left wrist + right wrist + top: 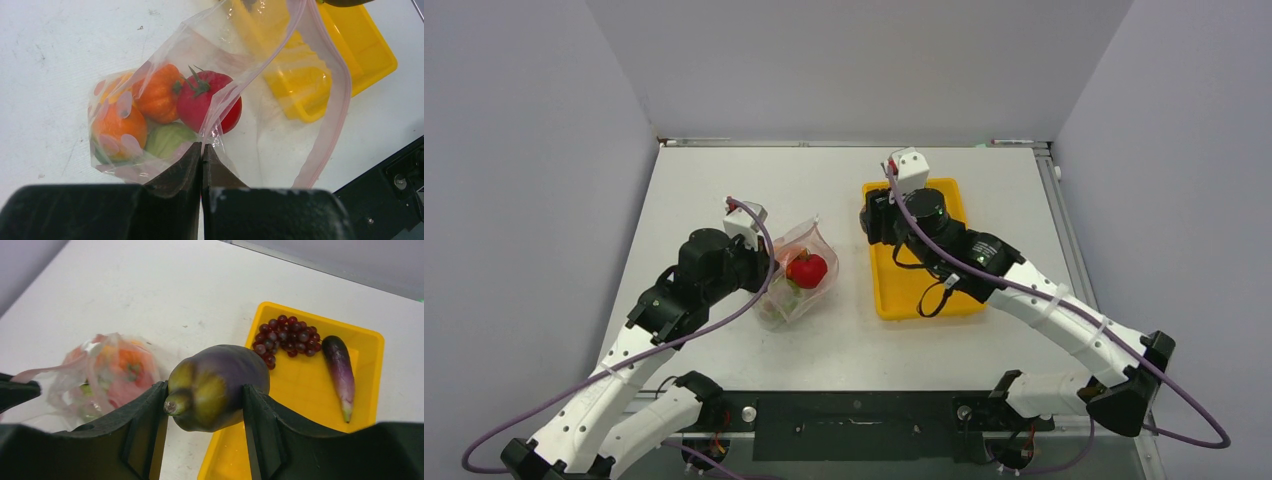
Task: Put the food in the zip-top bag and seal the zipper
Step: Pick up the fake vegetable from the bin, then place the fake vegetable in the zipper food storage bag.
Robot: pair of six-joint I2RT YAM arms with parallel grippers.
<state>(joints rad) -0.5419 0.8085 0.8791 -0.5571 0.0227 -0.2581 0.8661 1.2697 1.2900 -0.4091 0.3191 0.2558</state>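
Note:
The clear zip-top bag (280,125) lies on the white table with its mouth held open. My left gripper (202,146) is shut on the bag's near mouth edge. The pink zipper (331,112) curves round the open mouth. Inside the bag sit a red tomato (212,102), an orange pumpkin (157,95), a green fruit (167,140) and an orange piece (117,127). My right gripper (205,395) is shut on a fat purple eggplant (220,382), which hangs over the left edge of the tray. A dark red grape bunch (286,337) and a slim eggplant (340,372) lie in the tray.
The yellow tray (919,295) stands right of the bag (799,280), with a strip of bare table between them. Grey walls close the table at the back and both sides. The black arm mount runs along the near edge (854,425).

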